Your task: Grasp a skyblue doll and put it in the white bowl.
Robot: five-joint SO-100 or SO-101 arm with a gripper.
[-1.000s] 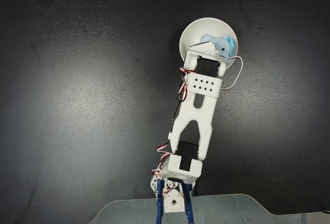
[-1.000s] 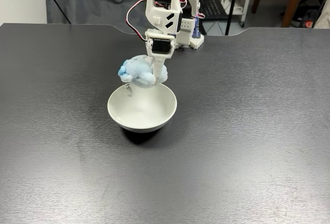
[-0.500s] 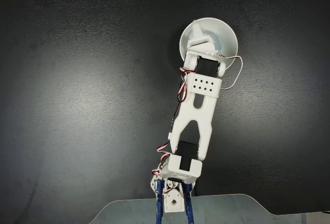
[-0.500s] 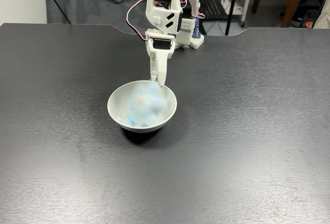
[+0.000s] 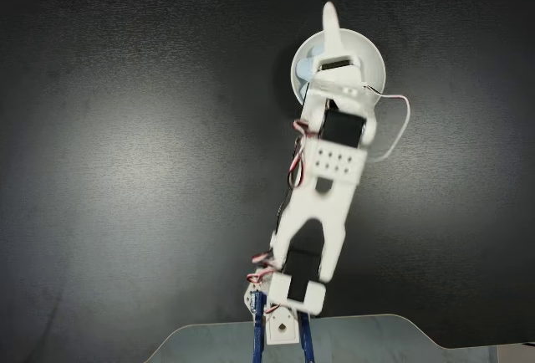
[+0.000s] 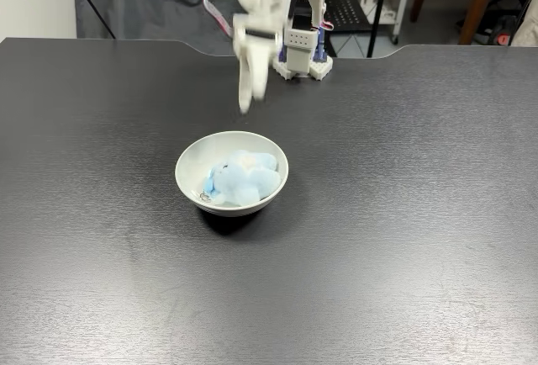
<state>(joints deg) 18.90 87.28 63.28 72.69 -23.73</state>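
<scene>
One white bowl (image 6: pixel 231 171) sits near the middle of the dark table (image 6: pixel 403 214), with bare tabletop all round it and every table edge well away. The skyblue doll (image 6: pixel 241 177) lies inside the bowl, slumped against the near wall and below the rim. In a fixed view from the front the gripper (image 6: pixel 246 87) hangs in the air beyond the bowl's far rim, apart from bowl and doll, blurred; it has hold of nothing, but how wide the jaws stand I cannot tell. In a fixed view from above, the arm (image 5: pixel 322 204) stretches across the bowl (image 5: pixel 372 53), one finger (image 5: pixel 330 24) pointing past the far rim.
</scene>
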